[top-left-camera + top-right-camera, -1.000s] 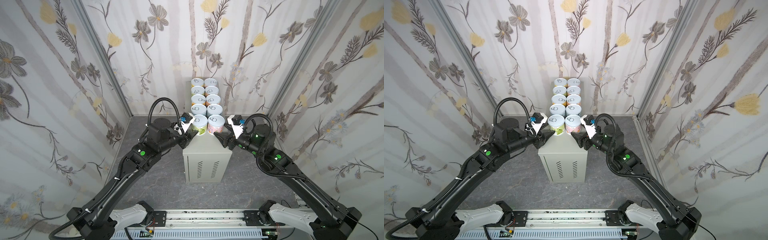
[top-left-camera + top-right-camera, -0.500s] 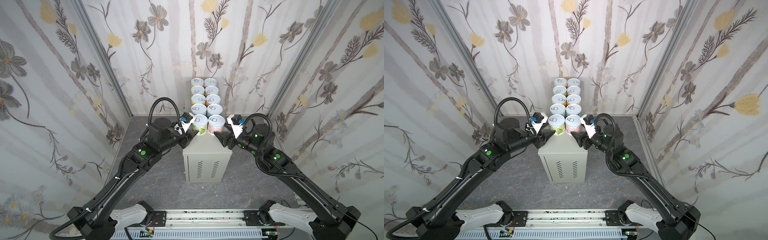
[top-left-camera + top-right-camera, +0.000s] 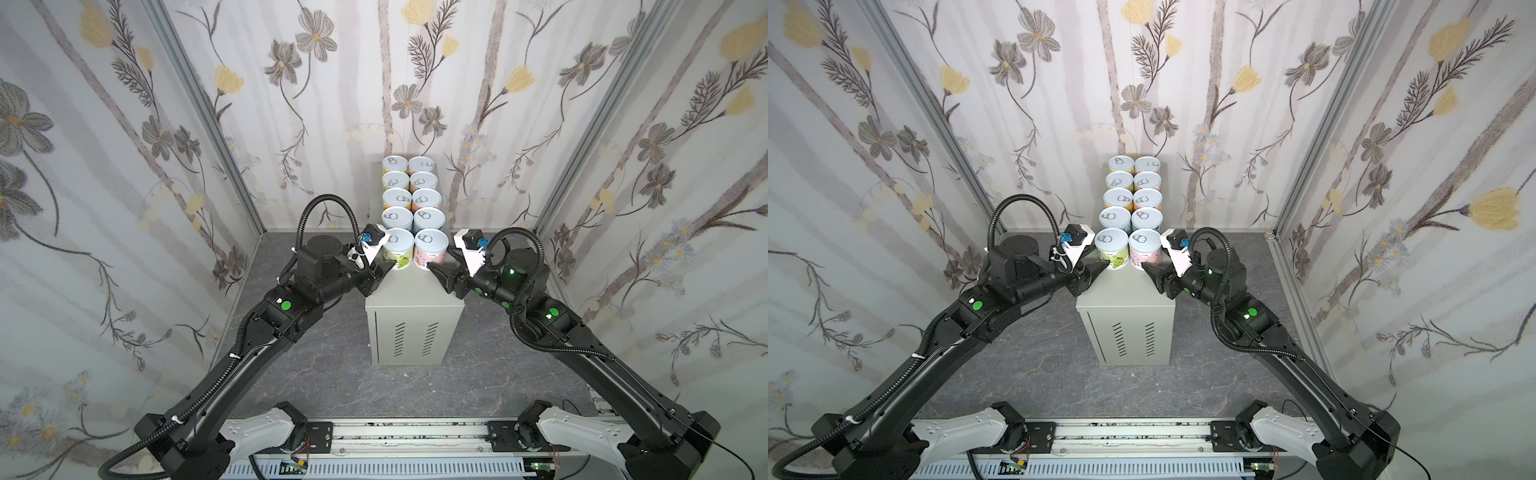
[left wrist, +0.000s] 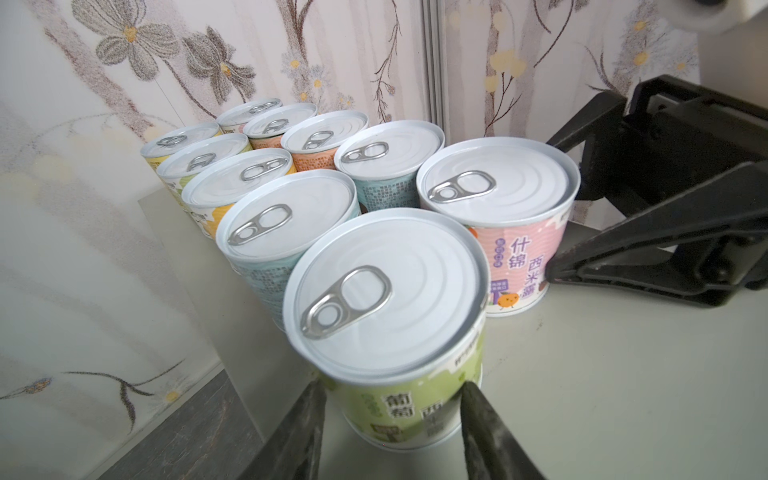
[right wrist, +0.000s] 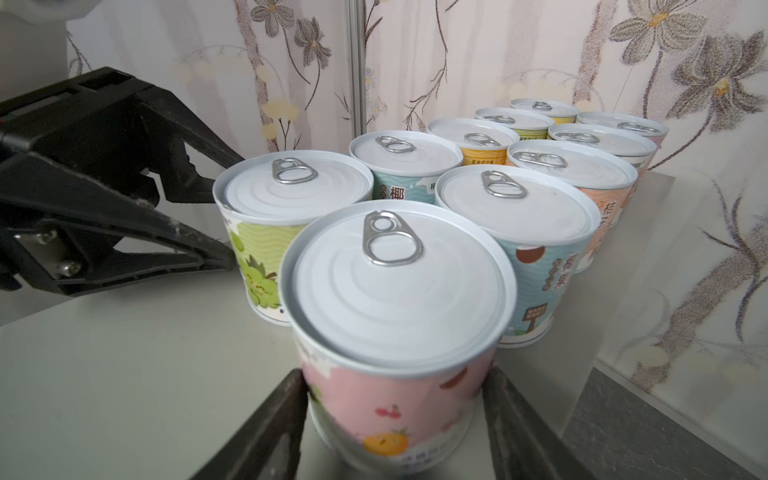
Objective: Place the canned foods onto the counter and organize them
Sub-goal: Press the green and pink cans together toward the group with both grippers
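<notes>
Clamping the green can by its label, the left gripper presses matte black, wedge-shaped fingers against both of its sides. That can stands upright at the front left of ten cans. These are short cylinders with ribbed silver pull-tab lids and pastel labels, packed close in two columns of five. They stand on the counter, a smooth grey-beige metal box with slit vents on its front, which rests on the dark marbled floor. Just beside the green can, at front right, the pink can sits upright between the scuffed black fingers of the right gripper. Against a second ago, the right fingers have drawn in only slightly around the pink can. The left grip, both arms and all ten cans lie as they did.
</notes>
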Robot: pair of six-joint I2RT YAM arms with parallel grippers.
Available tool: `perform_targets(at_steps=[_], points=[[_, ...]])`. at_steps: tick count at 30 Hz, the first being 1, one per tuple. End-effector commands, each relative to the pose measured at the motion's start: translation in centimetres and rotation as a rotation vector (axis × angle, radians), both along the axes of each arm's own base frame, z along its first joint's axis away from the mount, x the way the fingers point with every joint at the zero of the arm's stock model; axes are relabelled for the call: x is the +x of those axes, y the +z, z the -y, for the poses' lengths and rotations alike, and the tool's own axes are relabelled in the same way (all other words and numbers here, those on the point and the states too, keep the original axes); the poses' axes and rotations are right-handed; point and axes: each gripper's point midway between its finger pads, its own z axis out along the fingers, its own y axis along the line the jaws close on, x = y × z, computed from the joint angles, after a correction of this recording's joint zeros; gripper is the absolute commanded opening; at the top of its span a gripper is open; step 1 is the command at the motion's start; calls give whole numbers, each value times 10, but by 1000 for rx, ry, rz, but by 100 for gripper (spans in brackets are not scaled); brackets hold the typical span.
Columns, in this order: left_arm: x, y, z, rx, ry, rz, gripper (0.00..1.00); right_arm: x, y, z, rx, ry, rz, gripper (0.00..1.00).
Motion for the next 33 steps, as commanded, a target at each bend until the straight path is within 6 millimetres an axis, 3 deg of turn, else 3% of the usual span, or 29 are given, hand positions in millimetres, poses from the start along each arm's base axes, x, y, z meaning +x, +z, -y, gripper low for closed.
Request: perform_targets(at_steps=[1,18,26,33], points=[[-4,8,7,-19,-47,21,51,-1,-2,-1,-16,8,10,66],[-6,8,10,-26,-69,20,50,3,-6,2,-21,-7,2,67],[-5,8,10,-26,-65,16,50,2,-8,2,-26,-3,1,75],[-6,11,7,-30,-52,22,51,2,-9,0,-29,8,-1,73]])
